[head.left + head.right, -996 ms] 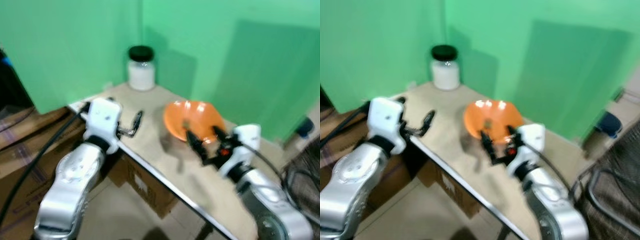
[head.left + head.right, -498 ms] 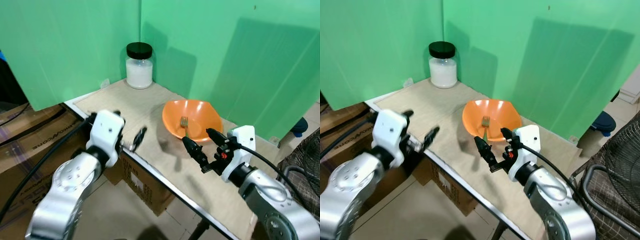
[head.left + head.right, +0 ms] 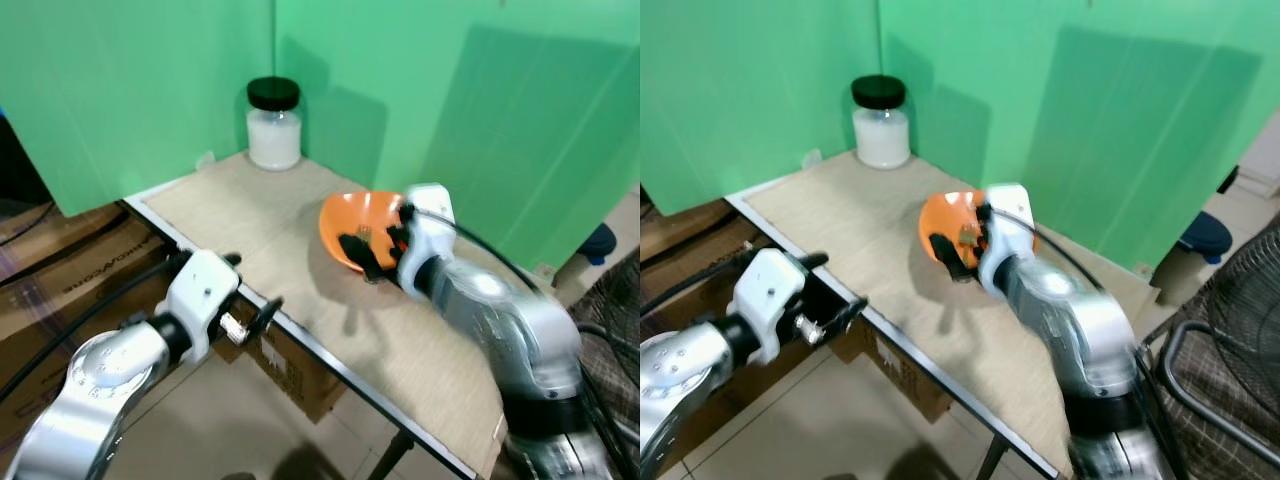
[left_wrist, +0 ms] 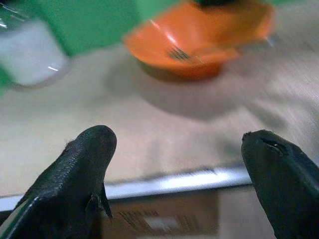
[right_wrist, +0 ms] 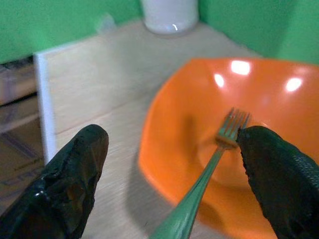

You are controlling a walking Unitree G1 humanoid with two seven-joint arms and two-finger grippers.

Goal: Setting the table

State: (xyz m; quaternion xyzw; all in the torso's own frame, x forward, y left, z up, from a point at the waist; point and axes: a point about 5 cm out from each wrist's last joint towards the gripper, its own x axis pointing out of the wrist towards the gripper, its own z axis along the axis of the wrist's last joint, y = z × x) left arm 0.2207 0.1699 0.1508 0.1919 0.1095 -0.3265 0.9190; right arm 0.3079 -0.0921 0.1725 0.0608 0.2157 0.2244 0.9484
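An orange bowl (image 3: pixel 345 215) stands on the pale wooden table (image 3: pixel 240 215), with a metal fork (image 5: pixel 219 144) lying in it, tines toward the far wall. My right gripper (image 3: pixel 368 250) is at the bowl's near rim, open, one finger (image 5: pixel 75 184) outside the bowl over the table and the other (image 5: pixel 279 174) over its inside, with the fork's handle running between them. My left gripper (image 3: pixel 258 315) hangs open just outside and above the table's front edge; its wrist view looks across the tabletop to the bowl (image 4: pixel 199 30).
A white jar with a black lid (image 3: pixel 273 125) stands in the table's far corner against the green wall. Cardboard boxes (image 3: pixel 60 275) lie on the floor at the left and under the table. A fan's wire guard (image 3: pixel 1240 340) is at the right.
My right gripper has shifted slightly at the bowl's rim. My left gripper has dropped back from over the table to just outside and above its front edge.
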